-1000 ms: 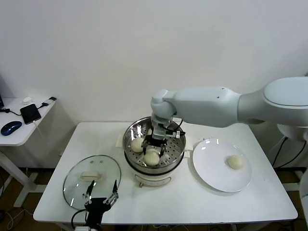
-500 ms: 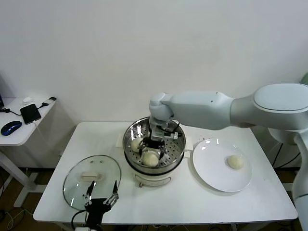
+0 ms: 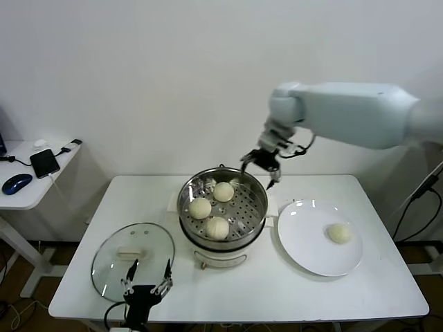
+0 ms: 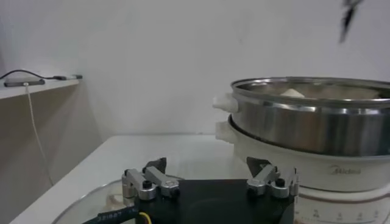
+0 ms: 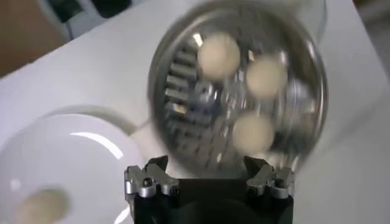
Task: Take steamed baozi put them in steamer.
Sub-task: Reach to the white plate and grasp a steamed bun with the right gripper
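Head view: right hand [image 3: 261,164] open, empty, above steamer [image 3: 223,207] rim. Last baozi [image 3: 338,233] lies on plate [image 3: 304,242], rightward, nearer this arm

The only writing I can read is the brand "Midea", in pale grey letters on the cream-white base of the steamer [image 4: 317,152], seen from the left wrist camera. Below it, some small printed markings sit at the base's lower edge, too small to read.
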